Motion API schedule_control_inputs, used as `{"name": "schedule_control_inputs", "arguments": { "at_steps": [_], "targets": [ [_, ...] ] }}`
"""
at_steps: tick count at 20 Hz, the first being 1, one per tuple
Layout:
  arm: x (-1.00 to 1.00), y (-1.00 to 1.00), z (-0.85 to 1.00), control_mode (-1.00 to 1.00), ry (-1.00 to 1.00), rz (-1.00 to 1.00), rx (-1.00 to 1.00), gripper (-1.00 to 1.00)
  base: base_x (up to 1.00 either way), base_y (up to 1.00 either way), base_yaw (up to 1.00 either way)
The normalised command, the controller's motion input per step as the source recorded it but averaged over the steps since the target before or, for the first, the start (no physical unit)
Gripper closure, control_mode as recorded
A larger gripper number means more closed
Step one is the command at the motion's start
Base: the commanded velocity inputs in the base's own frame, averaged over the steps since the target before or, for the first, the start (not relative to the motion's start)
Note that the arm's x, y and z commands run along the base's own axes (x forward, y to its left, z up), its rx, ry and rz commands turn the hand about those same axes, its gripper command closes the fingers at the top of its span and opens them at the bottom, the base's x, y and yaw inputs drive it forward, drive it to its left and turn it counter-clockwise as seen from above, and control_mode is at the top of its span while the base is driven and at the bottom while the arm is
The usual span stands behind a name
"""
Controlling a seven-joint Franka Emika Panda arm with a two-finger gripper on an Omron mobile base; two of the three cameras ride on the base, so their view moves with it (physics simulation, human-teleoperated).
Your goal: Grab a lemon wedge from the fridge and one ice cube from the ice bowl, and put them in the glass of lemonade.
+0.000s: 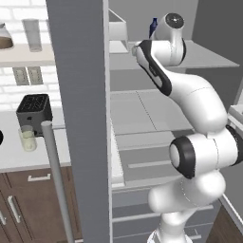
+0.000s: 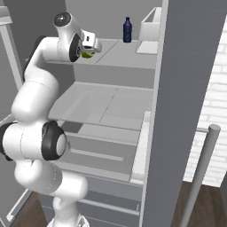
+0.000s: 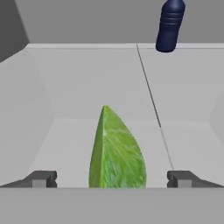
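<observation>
left base: fridge (image 1: 80, 118) door open, arm reaching onto upper shelf; glass of lemonade (image 1: 27, 138) on counter by black toaster (image 1: 34, 109) | right base: gripper (image 2: 91, 49) over lemon wedge (image 2: 87, 55) on shelf, dark blue bottle (image 2: 127, 30) behind, no readable label | hand: fingertips (image 3: 41, 179) spread wide, wedge between, ungripped

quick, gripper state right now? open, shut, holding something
Gripper: open, holding nothing; its fingertips stand wide on either side of the lemon wedge on the fridge shelf.
</observation>
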Motion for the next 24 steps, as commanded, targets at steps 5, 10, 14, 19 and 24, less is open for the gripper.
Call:
{"name": "schedule_control_inputs", "arguments": {
  "at_steps": [5, 10, 14, 19, 24],
  "targets": [
    [0.34, 0.0, 0.0, -1.0, 0.08, 0.0, -0.01, -1.0, 0.0, 0.0, 0.0],
    [0.08, 0.0, 0.0, -1.0, 0.1, 0.0, 0.0, -1.0, 0.0, 0.0, 0.0],
    [0.0, 0.0, -0.19, -1.0, 0.07, 0.0, 0.0, -1.0, 0.0, 0.0, 0.0],
    [0.0, -0.04, -0.33, -1.0, 0.04, 0.0, 0.0, -1.0, 0.0, 0.0, 0.0],
    [0.0, -0.1, -0.28, -1.0, 0.0, 0.0, 0.0, -1.0, 0.0, 0.0, 0.0]
  ]
}}
